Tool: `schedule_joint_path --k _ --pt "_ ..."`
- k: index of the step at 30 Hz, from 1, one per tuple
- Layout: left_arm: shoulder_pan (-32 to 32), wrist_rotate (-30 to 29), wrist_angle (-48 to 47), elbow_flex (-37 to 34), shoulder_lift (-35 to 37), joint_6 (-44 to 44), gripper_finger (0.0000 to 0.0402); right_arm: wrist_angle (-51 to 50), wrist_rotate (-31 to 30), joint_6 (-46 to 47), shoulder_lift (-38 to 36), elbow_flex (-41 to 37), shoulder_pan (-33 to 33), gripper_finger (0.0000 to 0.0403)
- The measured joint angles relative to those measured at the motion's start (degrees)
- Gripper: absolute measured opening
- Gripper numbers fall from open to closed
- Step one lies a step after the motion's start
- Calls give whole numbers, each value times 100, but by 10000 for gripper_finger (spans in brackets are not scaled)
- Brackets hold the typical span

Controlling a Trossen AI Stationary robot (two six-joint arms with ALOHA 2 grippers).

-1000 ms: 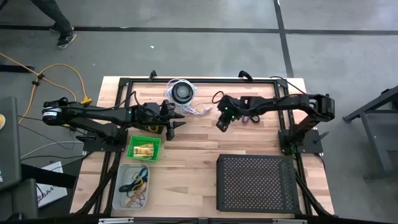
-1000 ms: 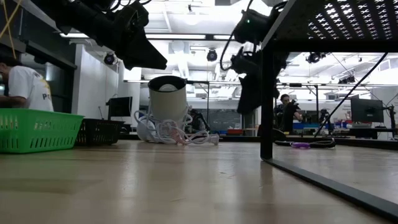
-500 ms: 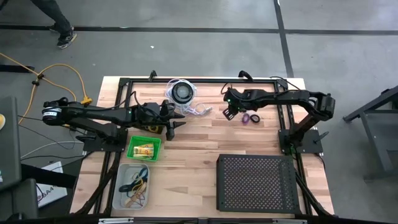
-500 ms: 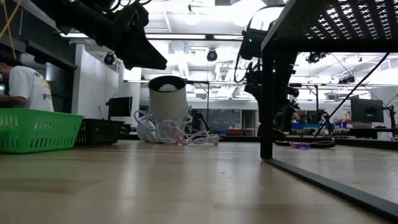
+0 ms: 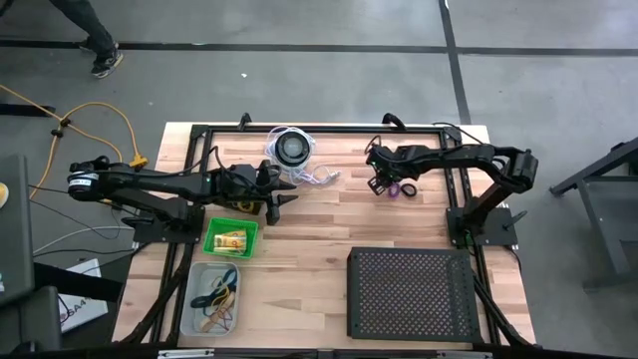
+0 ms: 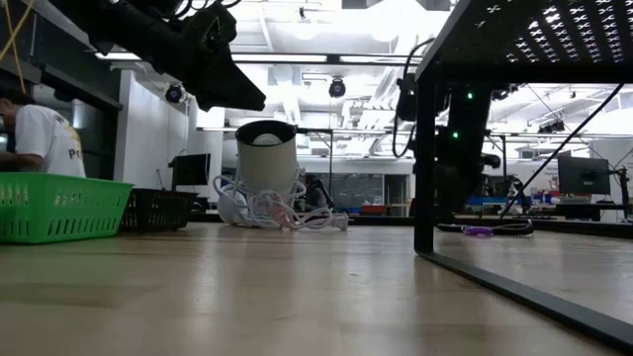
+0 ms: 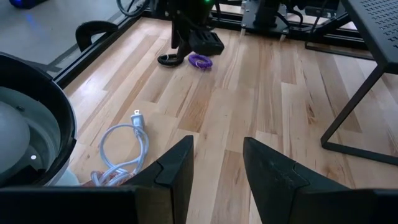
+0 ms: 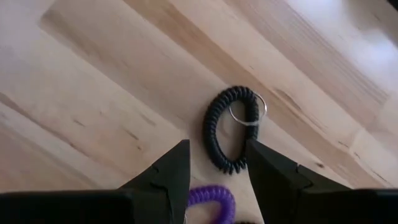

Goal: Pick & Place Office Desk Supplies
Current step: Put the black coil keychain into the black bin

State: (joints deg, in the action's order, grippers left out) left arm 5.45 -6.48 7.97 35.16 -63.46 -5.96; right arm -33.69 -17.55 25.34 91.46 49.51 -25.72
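Note:
Two coiled wrist loops lie flat on the wooden table at the far right: a black one with a small metal ring, and a purple one beside it. My right gripper hangs open just above them, pointing steeply down, with a finger on either side of the black loop and touching neither loop. My left gripper waits open left of the table's middle with nothing between its fingers.
A white black-rimmed lamp with a white coiled cord stands at the far middle. A green bin with yellow packets and a clear bin with rubber bands sit near left. A raised black perforated tray fills the near right.
My right gripper has swung toward the table's right edge and come down, tipping from a shallow slant to point steeply down, and now hangs over the black and purple loops. It has stayed open. The loops have not moved.

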Motion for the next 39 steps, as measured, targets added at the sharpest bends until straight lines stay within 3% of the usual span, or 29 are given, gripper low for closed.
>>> schedule_joint_path --k 13,39 --pt "0 0 0 0 0 0 133 822 558 -159 0 -384 -220 144" --pt "0 0 2 0 -2 -1 133 1142 311 -171 315 -384 -243 143"
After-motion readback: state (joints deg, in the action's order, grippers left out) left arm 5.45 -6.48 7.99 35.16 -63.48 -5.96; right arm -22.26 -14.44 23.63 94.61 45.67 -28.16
